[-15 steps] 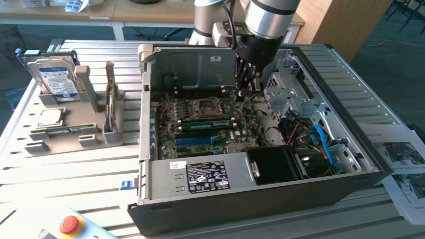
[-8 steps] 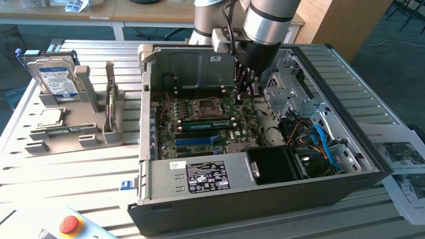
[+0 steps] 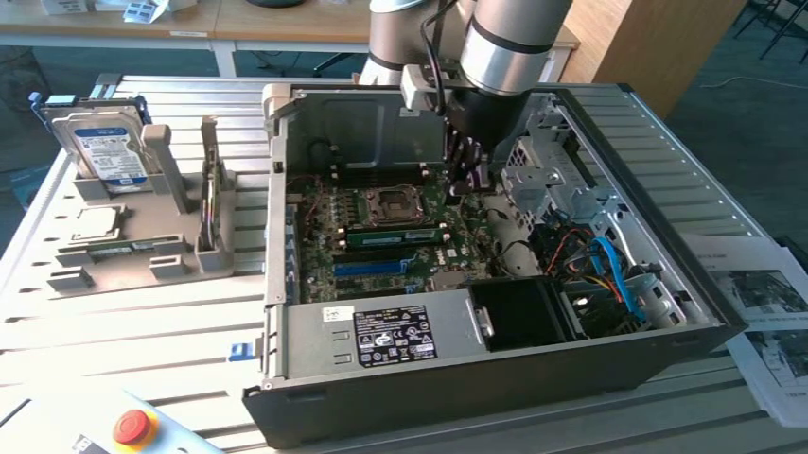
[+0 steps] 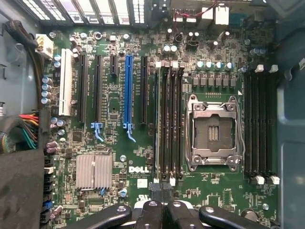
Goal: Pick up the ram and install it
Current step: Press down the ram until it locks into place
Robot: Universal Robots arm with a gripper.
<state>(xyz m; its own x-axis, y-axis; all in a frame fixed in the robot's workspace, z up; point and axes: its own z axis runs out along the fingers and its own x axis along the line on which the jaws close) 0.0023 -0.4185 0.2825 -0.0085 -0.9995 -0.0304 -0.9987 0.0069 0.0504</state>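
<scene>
The ram [image 3: 392, 234], a long green stick, stands in a memory slot beside the empty CPU socket [image 3: 385, 201] on the motherboard [image 3: 316, 213] of the open computer case [image 3: 505, 378]. My gripper [image 3: 470, 180] hangs inside the case, over the board just to the exterior view's right of the socket. In the wrist view my gripper [image 4: 161, 193] is shut, its black fingertips [image 4: 151, 210] pressed together with nothing between them. They sit at one end of the black memory slots [image 4: 169, 129] next to the socket [image 4: 212, 131].
A grey fixture [image 3: 189, 260] at the exterior view's left holds a silver hard drive [image 3: 108, 147] and a square CPU chip [image 3: 95, 222]. The power supply [image 3: 378, 331], drive cage [image 3: 555, 170] and blue cables [image 3: 612, 270] crowd the case. A red button [image 3: 132, 427] and papers [image 3: 770, 312] lie outside.
</scene>
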